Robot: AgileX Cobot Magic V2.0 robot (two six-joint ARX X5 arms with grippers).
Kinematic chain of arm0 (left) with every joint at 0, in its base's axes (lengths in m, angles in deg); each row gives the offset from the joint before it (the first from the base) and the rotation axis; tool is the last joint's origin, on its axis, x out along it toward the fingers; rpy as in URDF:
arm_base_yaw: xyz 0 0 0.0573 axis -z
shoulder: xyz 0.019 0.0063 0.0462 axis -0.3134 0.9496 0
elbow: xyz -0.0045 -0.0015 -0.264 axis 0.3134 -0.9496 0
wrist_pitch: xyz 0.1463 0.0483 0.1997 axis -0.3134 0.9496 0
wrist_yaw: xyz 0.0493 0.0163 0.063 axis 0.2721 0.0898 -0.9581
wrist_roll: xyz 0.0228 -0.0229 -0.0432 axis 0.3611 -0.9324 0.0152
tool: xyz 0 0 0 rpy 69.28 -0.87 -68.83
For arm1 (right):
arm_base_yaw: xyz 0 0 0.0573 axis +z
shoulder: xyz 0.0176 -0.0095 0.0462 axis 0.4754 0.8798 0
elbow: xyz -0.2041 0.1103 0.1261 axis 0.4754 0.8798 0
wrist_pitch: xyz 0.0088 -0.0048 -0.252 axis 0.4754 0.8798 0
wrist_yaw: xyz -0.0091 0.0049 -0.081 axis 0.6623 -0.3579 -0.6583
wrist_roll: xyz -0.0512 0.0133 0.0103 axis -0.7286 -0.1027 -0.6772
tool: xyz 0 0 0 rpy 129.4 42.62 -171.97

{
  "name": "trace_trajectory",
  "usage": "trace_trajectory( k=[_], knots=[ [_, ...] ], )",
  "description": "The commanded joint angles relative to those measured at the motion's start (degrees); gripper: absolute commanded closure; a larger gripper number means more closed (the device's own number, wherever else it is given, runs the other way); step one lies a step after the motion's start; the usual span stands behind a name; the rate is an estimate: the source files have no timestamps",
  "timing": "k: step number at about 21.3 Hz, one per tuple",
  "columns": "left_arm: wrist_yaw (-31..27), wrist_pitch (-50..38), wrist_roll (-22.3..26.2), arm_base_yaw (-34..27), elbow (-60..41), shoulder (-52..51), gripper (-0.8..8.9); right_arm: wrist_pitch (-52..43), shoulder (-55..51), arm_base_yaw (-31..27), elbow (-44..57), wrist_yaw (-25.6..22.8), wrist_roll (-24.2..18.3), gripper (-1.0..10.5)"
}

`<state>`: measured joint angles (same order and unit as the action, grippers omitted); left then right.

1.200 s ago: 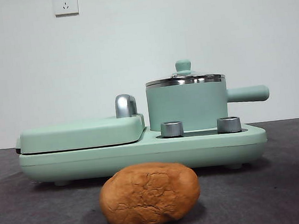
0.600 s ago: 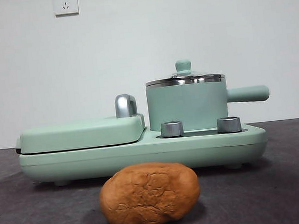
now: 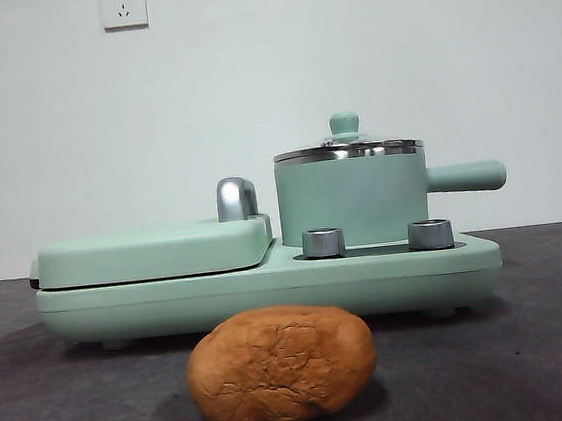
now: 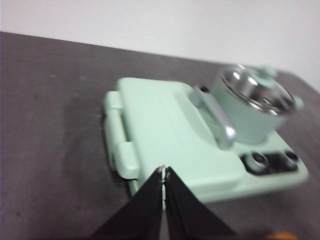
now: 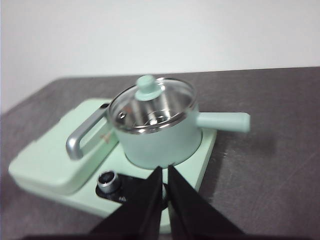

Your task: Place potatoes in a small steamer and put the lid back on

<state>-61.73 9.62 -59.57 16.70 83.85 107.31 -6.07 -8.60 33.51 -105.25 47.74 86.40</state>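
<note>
A plain white wall with sockets in its upper corners backs a dark grey table (image 3: 59,395), where, from left to right in the front view, the flat grill plate (image 3: 153,252) fills the left-centre, the potato (image 3: 281,365) lies alone at bottom centre in front of the cooker base, and the small steamer (image 3: 352,199) stands right of centre with the lid (image 3: 347,147) seated on its rim. The left gripper (image 4: 163,172) and right gripper (image 5: 164,175) each hang in front of the appliance with jaws pressed together on nothing. The potato looks firm, rough and probably fairly heavy, best pinched across its narrower middle, while the glass lid is fragile and should be taken by its knob (image 5: 147,86).
</note>
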Motion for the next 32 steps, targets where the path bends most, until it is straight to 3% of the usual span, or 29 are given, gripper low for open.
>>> trace_trajectory(
  k=[1, 5, 8, 11, 14, 18, 21, 25, 32],
  knots=[
    [3.56, 1.95, 9.46, 0.48, 3.82, 2.69, 8.08, 1.77, 3.15, 0.0, -3.39, 1.42, -8.37, 9.3],
    [8.24, 5.51, 18.29, 1.25, 7.8, 6.6, 8.08, 4.74, 6.99, 0.0, -7.41, 2.75, -15.04, 9.3],
    [8.72, 6.12, 24.22, 1.84, 9.25, 8.26, 8.08, 6.08, 8.81, 0.0, -9.6, 2.69, -19.39, 9.3],
    [8.72, 5.97, 27.21, 2.08, 9.44, 8.44, 8.07, 5.99, 9.27, 0.0, -10.45, 2.73, -24.22, 9.3],
    [8.72, 5.84, 27.43, 2.08, 9.44, 8.44, 7.89, 5.84, 9.18, 0.0, -10.47, 2.73, -28.28, 9.3],
    [8.72, 5.64, 26.8, 2.08, 9.44, 8.44, 6.13, 6.03, 9.18, 0.0, -10.47, 2.73, -28.37, 7.9],
    [8.72, 5.55, 26.8, 2.1, 9.44, 8.44, 5.56, 6.21, 9.18, 0.0, -10.47, 2.73, -28.35, 7.1],
    [8.72, 4.07, 25.88, 2.8, 9.44, 8.57, 5.56, 6.21, 9.18, 0.0, -10.47, 2.71, -28.35, 7.1],
    [8.61, -6.49, 19.52, 4.57, 9.44, 13.29, 5.56, 5.99, 9.2, -0.02, -10.47, 2.49, -28.06, 7.1]
  ],
)
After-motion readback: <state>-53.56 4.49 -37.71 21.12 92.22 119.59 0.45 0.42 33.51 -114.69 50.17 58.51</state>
